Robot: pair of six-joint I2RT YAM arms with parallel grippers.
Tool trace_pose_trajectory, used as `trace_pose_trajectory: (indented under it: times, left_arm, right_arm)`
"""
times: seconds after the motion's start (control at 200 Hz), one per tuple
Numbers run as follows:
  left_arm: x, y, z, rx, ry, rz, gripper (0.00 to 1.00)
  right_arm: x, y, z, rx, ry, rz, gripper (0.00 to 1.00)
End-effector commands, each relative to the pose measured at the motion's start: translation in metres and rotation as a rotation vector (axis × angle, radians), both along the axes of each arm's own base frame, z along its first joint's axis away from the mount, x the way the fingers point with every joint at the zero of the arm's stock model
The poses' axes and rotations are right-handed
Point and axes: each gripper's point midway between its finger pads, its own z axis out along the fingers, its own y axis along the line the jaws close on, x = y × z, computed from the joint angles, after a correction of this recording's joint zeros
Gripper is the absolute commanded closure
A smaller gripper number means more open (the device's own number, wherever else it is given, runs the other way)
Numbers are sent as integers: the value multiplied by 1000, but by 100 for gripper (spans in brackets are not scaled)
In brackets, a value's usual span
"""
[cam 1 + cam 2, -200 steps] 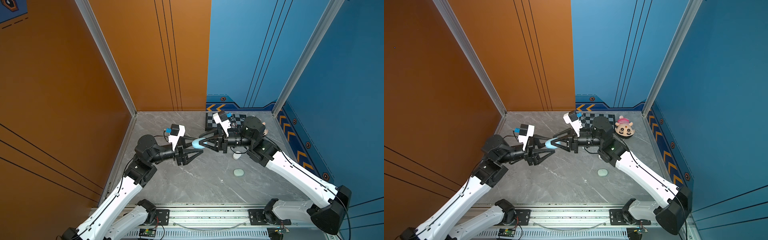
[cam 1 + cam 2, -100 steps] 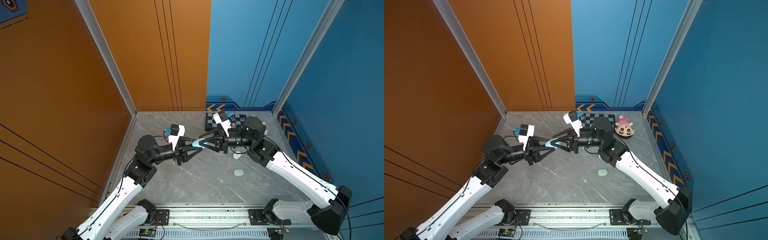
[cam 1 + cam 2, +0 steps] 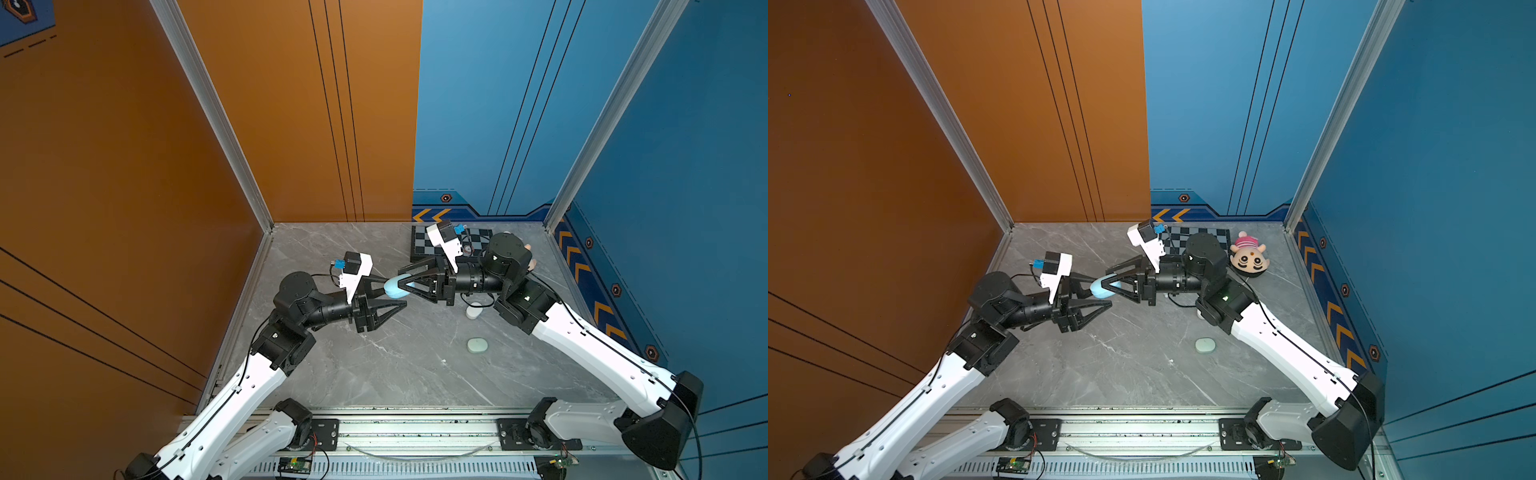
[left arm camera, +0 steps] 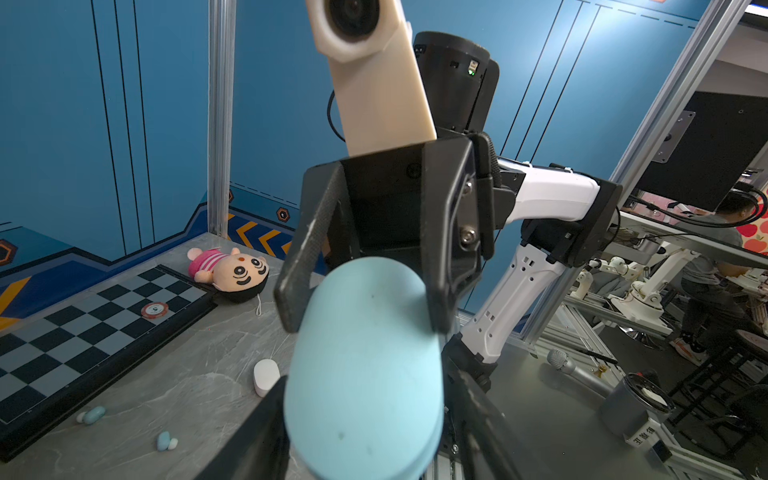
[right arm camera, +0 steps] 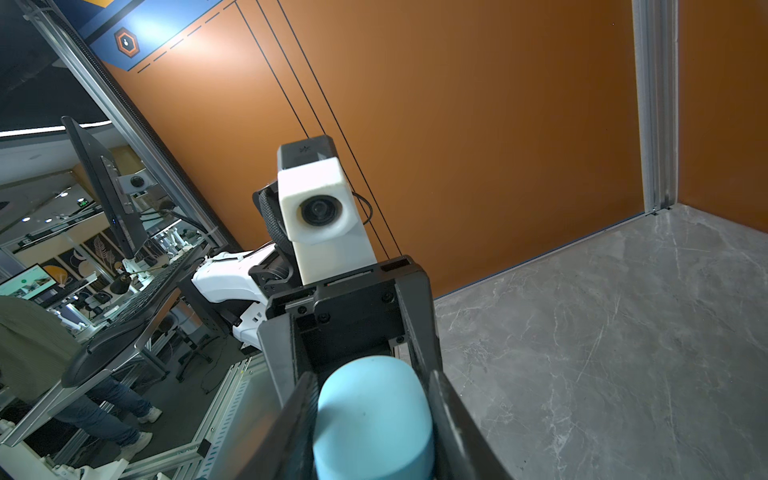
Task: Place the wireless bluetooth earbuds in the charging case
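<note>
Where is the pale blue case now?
Mid-air near the middle of both top views: the pale blue case is clamped in the right claw, its end inside the left claw.

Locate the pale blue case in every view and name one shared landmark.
In a top view: pale blue case mid-air near centre, held by the right gripper.
In a top view: case left of centre.
Left wrist: case close up, clamped by the right gripper.
Right wrist: case close up, between its own fingers.
Shared landmark: the right gripper clamping it.
</note>
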Motion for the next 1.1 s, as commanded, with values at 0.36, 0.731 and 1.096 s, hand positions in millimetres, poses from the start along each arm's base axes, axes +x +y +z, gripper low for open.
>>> trace_pose_trajectory:
  times: [0.36, 0.731, 1.096]
  left_arm:
    - [-4, 5, 13, -23, -68, 26, 40]
    - [-6, 5, 17, -26, -72, 13, 53]
    - [-5, 4, 19, -27, -74, 9, 68]
  right_arm:
    - [-4, -2, 7, 26, -10, 1, 79]
    - [-4, 1, 3, 20, -4, 10, 79]
    - [-9, 3, -2, 10, 1, 31, 75]
